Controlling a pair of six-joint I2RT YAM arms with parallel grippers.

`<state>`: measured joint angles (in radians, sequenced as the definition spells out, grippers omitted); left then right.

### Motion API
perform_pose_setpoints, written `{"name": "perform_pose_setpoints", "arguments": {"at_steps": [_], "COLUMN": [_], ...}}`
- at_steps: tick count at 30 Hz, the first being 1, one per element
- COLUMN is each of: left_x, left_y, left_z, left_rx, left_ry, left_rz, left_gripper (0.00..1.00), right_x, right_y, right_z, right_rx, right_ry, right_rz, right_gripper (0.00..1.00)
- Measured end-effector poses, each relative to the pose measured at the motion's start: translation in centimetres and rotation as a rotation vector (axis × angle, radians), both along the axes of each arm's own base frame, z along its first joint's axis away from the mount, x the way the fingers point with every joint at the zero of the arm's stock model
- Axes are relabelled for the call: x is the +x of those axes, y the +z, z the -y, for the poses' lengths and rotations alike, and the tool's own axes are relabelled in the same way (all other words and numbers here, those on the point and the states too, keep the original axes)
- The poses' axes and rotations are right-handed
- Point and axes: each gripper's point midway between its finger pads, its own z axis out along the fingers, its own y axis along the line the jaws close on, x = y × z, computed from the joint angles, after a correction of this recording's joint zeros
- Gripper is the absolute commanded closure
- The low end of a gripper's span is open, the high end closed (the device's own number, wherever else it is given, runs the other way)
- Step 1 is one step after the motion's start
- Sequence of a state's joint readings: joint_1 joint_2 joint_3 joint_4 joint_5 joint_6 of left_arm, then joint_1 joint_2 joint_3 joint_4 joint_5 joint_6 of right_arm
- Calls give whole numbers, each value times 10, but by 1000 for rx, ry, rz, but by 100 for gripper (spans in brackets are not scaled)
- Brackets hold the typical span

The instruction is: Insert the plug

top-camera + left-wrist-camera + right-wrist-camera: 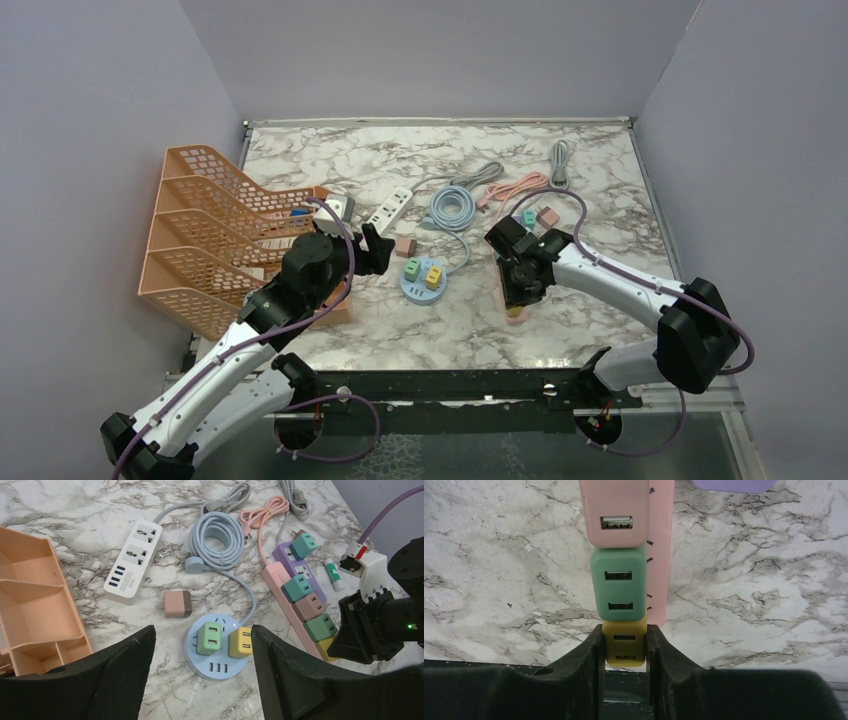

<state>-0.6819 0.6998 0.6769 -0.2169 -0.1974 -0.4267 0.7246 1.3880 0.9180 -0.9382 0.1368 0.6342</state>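
Note:
My right gripper [625,647] is shut on a yellow plug [625,644] at the near end of the pink power strip [660,555]. The plug sits in line with a green plug [619,590] and a pink plug [614,515] on that strip. From above, the right gripper [520,285] points down over the strip's near end [516,316]. My left gripper [202,630] hangs open to the left of a round blue socket hub [215,666], which carries a green plug [209,637] and a yellow plug [240,642]. Nothing is between the left fingers [125,675].
A loose pink plug [176,604] lies beyond the hub. Farther back are a white power strip [134,560], a coiled blue cable [217,540] and a purple strip [300,570]. An orange file rack [220,230] stands at the left. A small white-and-green tube [334,575] lies right of the strips.

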Motion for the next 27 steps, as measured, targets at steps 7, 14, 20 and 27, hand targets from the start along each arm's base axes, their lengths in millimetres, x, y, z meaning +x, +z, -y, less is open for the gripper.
{"name": "perform_pose_setpoints", "arguments": {"at_steps": [7, 14, 20, 27], "left_x": [0, 0, 1, 3], "left_y": [0, 0, -2, -9], "left_z": [0, 0, 0, 2], "left_rx": [0, 3, 13, 36], "left_ry": [1, 1, -1, -4], "left_rz": [0, 1, 1, -17], "left_gripper": [28, 28, 27, 25], "right_x": [0, -3, -3, 19], "right_y": [-2, -8, -8, 8], "right_z": [2, 4, 4, -6], "right_rx": [-23, -38, -30, -2], "right_ry": [-7, -15, -22, -99], "right_rz": [-12, -26, -19, 85], "right_gripper": [98, 99, 81, 33]}}
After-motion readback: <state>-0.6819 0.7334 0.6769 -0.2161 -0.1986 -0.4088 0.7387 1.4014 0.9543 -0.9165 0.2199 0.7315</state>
